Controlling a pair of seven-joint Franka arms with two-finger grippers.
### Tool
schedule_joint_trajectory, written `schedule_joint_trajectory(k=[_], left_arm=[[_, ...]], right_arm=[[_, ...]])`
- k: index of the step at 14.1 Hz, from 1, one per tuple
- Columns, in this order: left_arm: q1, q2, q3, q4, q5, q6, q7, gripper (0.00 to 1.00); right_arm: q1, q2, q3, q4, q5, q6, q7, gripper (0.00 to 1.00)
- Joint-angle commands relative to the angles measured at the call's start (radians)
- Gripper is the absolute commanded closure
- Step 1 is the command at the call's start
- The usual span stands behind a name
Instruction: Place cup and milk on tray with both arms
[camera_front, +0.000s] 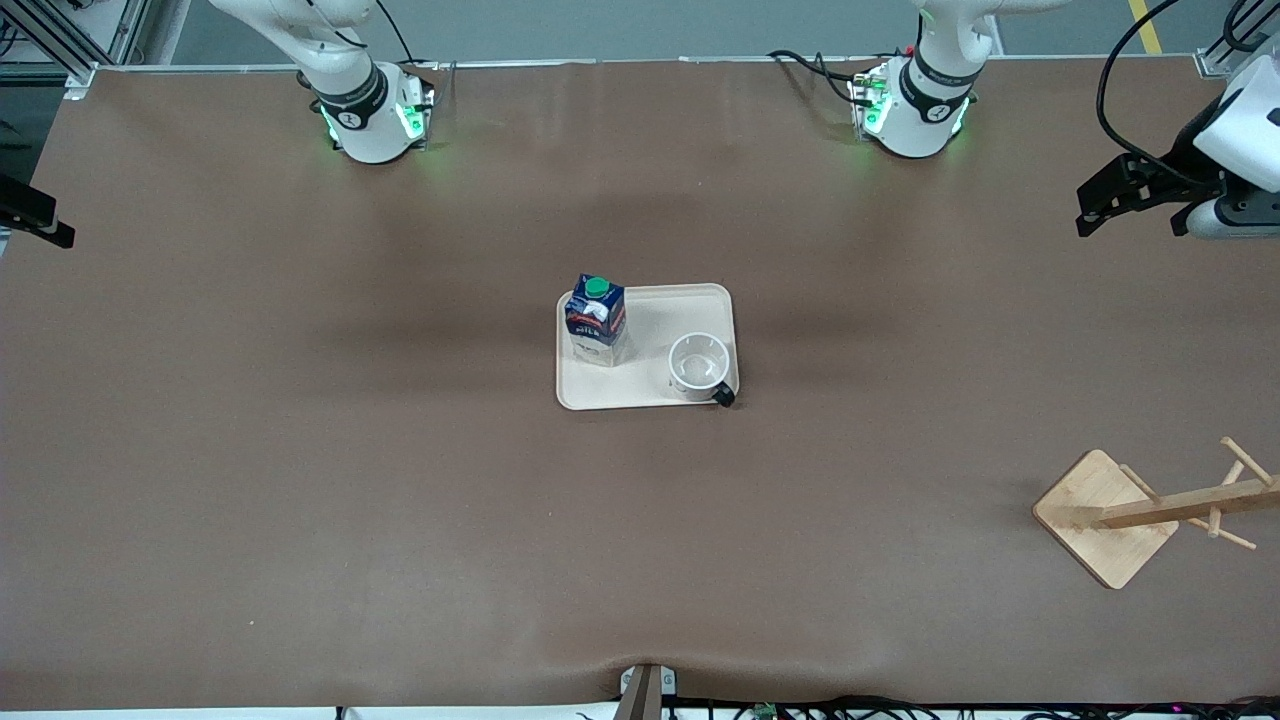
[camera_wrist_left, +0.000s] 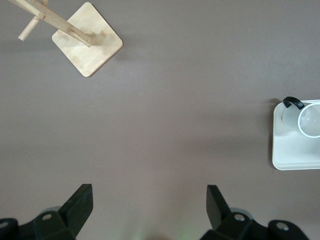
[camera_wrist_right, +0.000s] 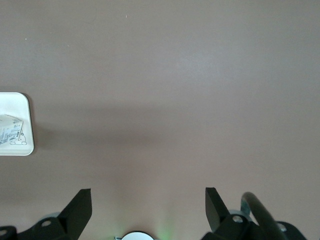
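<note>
The cream tray (camera_front: 655, 320) lies in the middle of the table. The dark blue milk (camera_front: 596, 318) with its green cap stands upright on the tray's end toward the right arm. The white cup (camera_front: 697, 364) stands upright on the tray's other end, its black handle over the rim nearest the front camera. My left gripper (camera_front: 1092, 208) hangs open and empty over the table's left-arm end. Its wrist view shows its open gripper (camera_wrist_left: 149, 205), the tray (camera_wrist_left: 292, 152) and the cup (camera_wrist_left: 310, 120). My right gripper (camera_wrist_right: 148, 207) is open and empty over bare table, with the tray (camera_wrist_right: 15, 100) and milk (camera_wrist_right: 11, 132) at the view's edge.
A wooden rack with pegs on a square base (camera_front: 1095, 520) stands at the left arm's end of the table, nearer the front camera; it also shows in the left wrist view as the rack base (camera_wrist_left: 87, 45). Brown table surface surrounds the tray on all sides.
</note>
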Motion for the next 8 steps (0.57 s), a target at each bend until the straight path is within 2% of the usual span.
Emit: schedule_joint_trajectory(k=[1,3,8], left_arm=[[0.006,0.013,-0.003,0.033,-0.008,-0.026,0.024,0.0],[0.006,0.013,-0.003,0.039,-0.008,-0.026,0.025,0.0],[0.006,0.015,-0.003,0.042,-0.009,-0.026,0.025,0.0]], right_arm=[[-0.004,0.002,0.013,0.012,0.011,-0.002,-0.003,0.0],[-0.004,0.004,0.015,0.012,0.056,-0.002,-0.004,0.0],[-0.001,0.004,0.009,0.012,0.061,-0.002,-0.004,0.0]])
